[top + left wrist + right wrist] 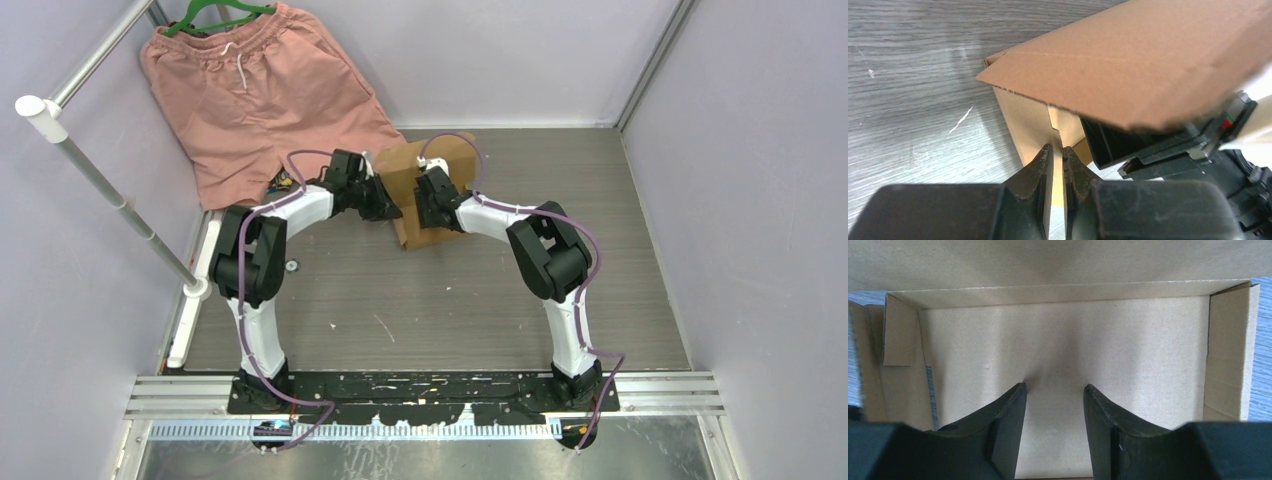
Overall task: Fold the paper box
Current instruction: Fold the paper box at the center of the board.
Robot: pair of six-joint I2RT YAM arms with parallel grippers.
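Legible text, labels, brands, numbers, signs: none in any view. The paper box: plain brown cardboard, unprinted on all visible faces.

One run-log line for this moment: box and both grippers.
box: partly folded | left gripper: shut near its side flap | right gripper: open, tips on its floor

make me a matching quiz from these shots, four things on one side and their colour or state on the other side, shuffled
Things:
1 left gripper
2 right gripper
3 shorts
4 hanger

Colour or state:
a green
b open, reaching inside the paper box
c salmon pink
d shut near a thin flap of the paper box

Pairs: 1-d; 2-b; 3-c; 4-a
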